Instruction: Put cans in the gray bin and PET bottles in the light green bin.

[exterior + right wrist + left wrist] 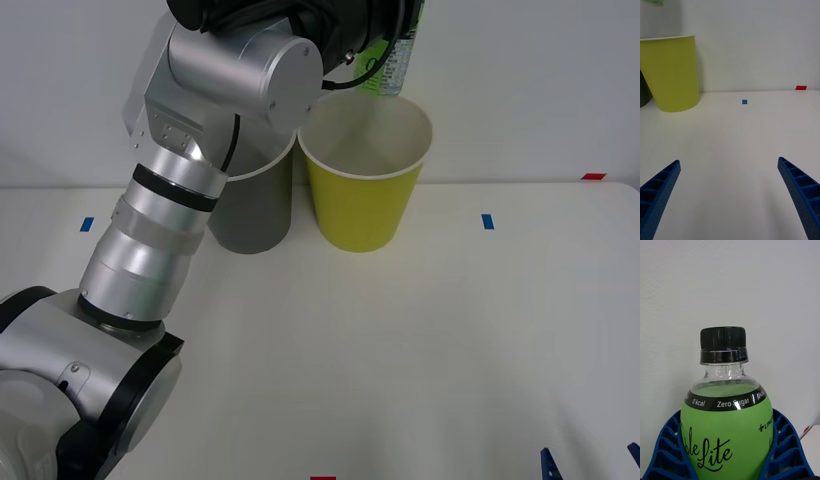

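Note:
The PET bottle (726, 427), with a green label and a black screw cap, sits upright between the blue fingers (666, 450) of my left gripper (726, 465), which is shut on its body. In the front view the bottle (398, 62) hangs just above the far rim of the light green bin (365, 195). Left of that bin stands the gray bin (255, 210), partly hidden behind my left arm. My right gripper (730, 195) is open with nothing in it, low over the table near the front right edge (590, 462), facing the wall to the right of the light green bin (673, 71).
Small blue tape marks (487, 221) (87, 224) and a red one (593, 176) lie on the white table (400, 350). A white wall rises right behind the bins. My left arm (160, 230) spans the table's left side.

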You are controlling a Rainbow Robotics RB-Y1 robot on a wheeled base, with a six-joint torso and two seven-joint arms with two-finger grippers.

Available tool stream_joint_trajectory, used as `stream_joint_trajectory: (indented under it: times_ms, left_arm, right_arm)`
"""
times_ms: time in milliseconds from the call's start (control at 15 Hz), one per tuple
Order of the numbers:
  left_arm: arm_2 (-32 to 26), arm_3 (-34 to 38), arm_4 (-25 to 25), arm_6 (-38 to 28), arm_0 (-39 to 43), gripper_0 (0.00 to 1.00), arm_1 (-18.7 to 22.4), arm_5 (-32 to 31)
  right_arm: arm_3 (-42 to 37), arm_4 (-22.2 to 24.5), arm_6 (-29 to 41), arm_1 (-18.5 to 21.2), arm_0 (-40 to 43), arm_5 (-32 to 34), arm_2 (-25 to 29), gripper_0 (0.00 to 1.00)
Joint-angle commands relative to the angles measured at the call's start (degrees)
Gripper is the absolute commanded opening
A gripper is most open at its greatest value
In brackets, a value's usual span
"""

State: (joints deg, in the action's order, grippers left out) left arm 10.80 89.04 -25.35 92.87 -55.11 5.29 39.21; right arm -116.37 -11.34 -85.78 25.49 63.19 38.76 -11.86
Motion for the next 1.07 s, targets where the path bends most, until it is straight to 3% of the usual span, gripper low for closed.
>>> stream_joint_trajectory:
  times_ms: [67, 267, 600, 667, 733, 800, 1067]
  left_arm:
    - [0.01, -0.62, 0.03, 0.11, 0.01, 0.00, -0.10, -0.71]
    - [1.77, -4.05, 0.21, 0.11, 0.01, 0.00, -0.02, -6.51]
    - [1.77, -4.22, 0.30, -0.24, 0.09, 0.00, 0.07, -6.95]
    - [1.77, -4.22, 0.21, -0.59, 0.09, 0.19, 0.16, -6.78]
    - [1.77, -4.22, 0.30, -0.94, 0.09, 0.49, 0.16, -6.78]
    - [1.77, -4.22, 0.65, -1.03, 0.09, 0.97, 0.34, -6.78]
    - [1.77, -4.14, 0.65, -1.64, 0.09, 1.00, 1.30, -7.30]
  right_arm:
    - [0.00, 0.00, 0.00, 0.00, 0.00, 0.00, 0.00, 0.90]
    - [0.00, 0.00, 0.00, 0.00, 0.00, 0.00, 0.00, 0.90]
    - [0.00, 0.00, 0.00, 0.00, 0.00, 0.00, 0.00, 0.89]
    - [0.00, 0.00, 0.00, 0.00, 0.00, 0.00, 0.00, 0.90]
    - [0.00, 0.00, 0.00, 0.00, 0.00, 0.00, 0.00, 0.90]
    - [0.00, 0.00, 0.00, 0.00, 0.00, 0.00, 0.00, 0.90]
    - [0.00, 0.00, 0.00, 0.00, 0.00, 0.00, 0.00, 0.90]
